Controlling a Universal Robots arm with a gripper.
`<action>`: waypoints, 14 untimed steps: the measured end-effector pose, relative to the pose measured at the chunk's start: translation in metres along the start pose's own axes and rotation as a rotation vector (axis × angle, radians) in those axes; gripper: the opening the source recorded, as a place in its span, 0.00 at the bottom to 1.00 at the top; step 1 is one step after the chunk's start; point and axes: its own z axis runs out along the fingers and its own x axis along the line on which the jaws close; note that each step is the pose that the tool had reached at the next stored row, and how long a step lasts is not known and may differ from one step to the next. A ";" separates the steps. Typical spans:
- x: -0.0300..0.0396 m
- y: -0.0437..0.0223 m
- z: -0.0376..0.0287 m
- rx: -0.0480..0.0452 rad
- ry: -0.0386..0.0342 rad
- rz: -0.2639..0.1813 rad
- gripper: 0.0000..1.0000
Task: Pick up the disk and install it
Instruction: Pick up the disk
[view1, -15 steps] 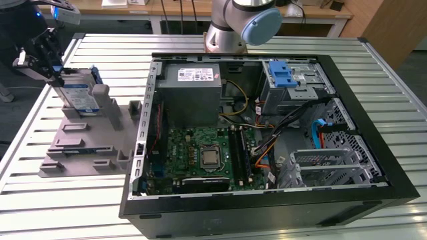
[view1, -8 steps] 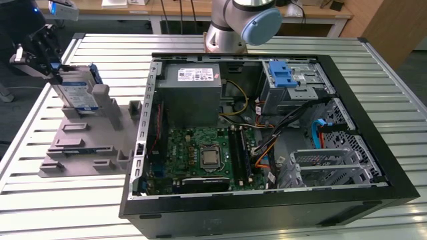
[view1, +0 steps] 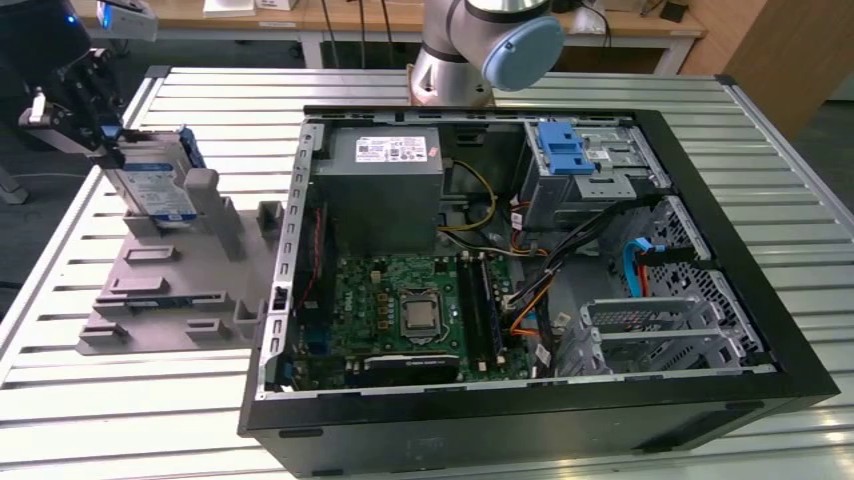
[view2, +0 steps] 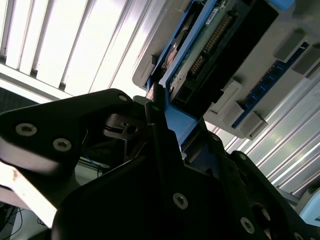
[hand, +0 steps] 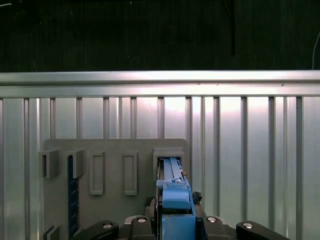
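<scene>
The disk (view1: 150, 185) is a flat silver drive with a white-and-blue label and blue side rails. It stands on edge at the far end of a grey slotted fixture (view1: 174, 290) at the exterior view's left. My gripper (view1: 111, 148) sits on the disk's upper end, shut on it. In the first wrist view the disk (hand: 172, 187) shows edge-on, its blue rail between the fingers of the gripper (hand: 175, 221), in a pocket of the fixture (hand: 115, 150). In the second wrist view the gripper (view2: 169, 120) clamps the blue rail of the disk (view2: 220, 40).
An open black computer case (view1: 727, 260) lies on the slatted metal table (view1: 80, 400). Inside are a grey power-supply box (view1: 387, 190), a green motherboard (view1: 414, 300), cables and a drive bay with a blue latch (view1: 567, 150). The arm's base (view1: 467, 50) stands behind the case.
</scene>
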 end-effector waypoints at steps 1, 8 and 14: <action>0.0000 0.0000 -0.0001 0.0000 0.0000 0.000 0.36; 0.0000 0.0000 -0.0030 -0.0001 0.0000 0.000 0.36; 0.0001 -0.0001 -0.0089 -0.0001 0.0000 0.000 0.36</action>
